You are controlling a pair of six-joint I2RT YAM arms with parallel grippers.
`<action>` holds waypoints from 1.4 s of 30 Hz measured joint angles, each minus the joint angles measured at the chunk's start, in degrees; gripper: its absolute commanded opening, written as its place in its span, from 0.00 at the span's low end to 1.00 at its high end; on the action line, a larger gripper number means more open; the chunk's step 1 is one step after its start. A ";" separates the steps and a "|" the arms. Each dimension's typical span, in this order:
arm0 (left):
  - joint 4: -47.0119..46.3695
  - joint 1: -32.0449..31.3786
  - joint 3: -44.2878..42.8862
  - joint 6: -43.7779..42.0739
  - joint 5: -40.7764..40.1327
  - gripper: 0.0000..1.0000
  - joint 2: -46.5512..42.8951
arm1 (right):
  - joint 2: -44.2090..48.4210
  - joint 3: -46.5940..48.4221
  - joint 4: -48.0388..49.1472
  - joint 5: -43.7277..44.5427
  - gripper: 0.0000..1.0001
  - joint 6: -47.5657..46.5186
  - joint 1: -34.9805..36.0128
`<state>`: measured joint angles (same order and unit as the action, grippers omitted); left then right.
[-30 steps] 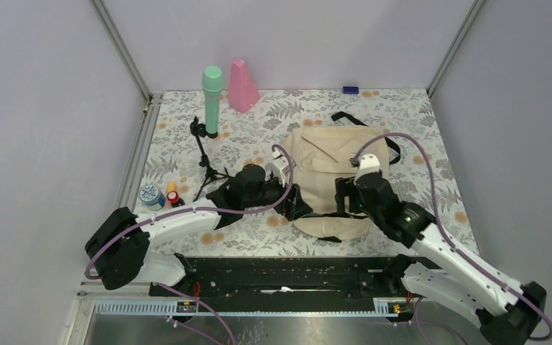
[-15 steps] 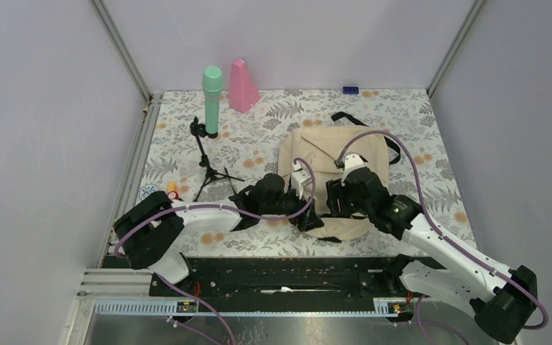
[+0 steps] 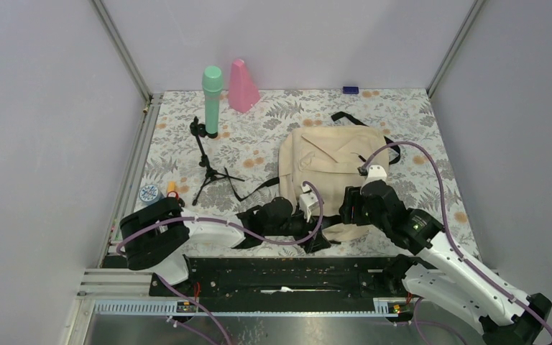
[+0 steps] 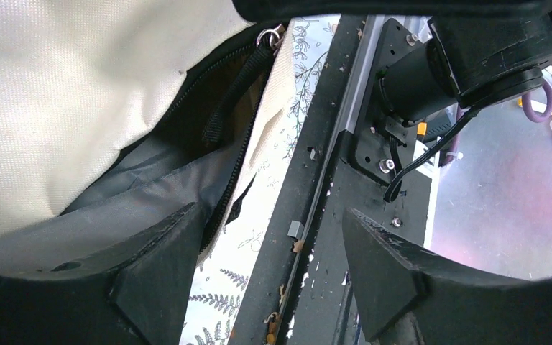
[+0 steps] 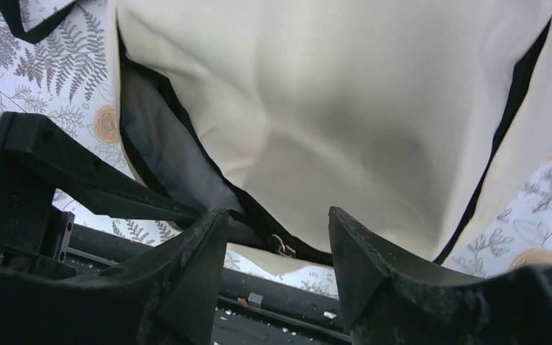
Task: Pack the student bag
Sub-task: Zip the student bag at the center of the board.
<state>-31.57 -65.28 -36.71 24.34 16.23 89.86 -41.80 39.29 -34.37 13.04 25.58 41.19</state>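
both left gripper (image 4: 269, 215) and right gripper (image 5: 277, 213) hang released at the soft, limp student bag (image 3: 330, 162) by the tabletop's (image 3: 259, 136) near edge; we would pinch its black zipper rim (image 4: 233, 172).

The student bag (image 3: 330, 154) is cream-beige fabric with black straps (image 3: 343, 115), black zipper trim (image 4: 233, 172) and a grey lining (image 4: 115, 208). The table cover (image 3: 259, 129) is white, printed with grey fern leaves and small orange flowers. The tall cylinder (image 3: 212, 100) is mint green, the cone-shaped piece (image 3: 242, 85) pink, the tripod (image 3: 205, 162) black, the small block (image 3: 350, 90) dark blue, the round roll (image 3: 149, 194) blue and white. The robot arms (image 3: 460, 269) are white with black joints and purple cables (image 3: 417, 147); the left gripper (image 4: 269, 215) and right gripper (image 5: 277, 214) are black.
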 measured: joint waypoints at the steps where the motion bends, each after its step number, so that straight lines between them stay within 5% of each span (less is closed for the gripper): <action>1: -0.20 -0.37 0.00 0.02 -0.50 0.69 0.11 | 0.68 -0.70 -0.42 -0.02 0.59 1.27 0.00; 13: -2.03 -3.19 0.00 1.20 -4.35 0.79 3.30 | 7.96 -9.55 -1.18 -0.31 0.59 12.46 -0.04; 29: -5.07 -4.07 2.71 0.22 -4.39 0.84 -0.07 | -1.44 -3.67 1.07 -1.01 0.67 -4.11 1.14; 42: -4.63 -4.09 3.21 -3.23 -3.13 0.85 -0.04 | -6.71 -3.67 0.02 7.98 0.69 -1.64 10.47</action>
<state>-36.21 -69.36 -33.50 21.10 13.10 89.82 -48.51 35.62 -34.35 21.02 23.94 51.66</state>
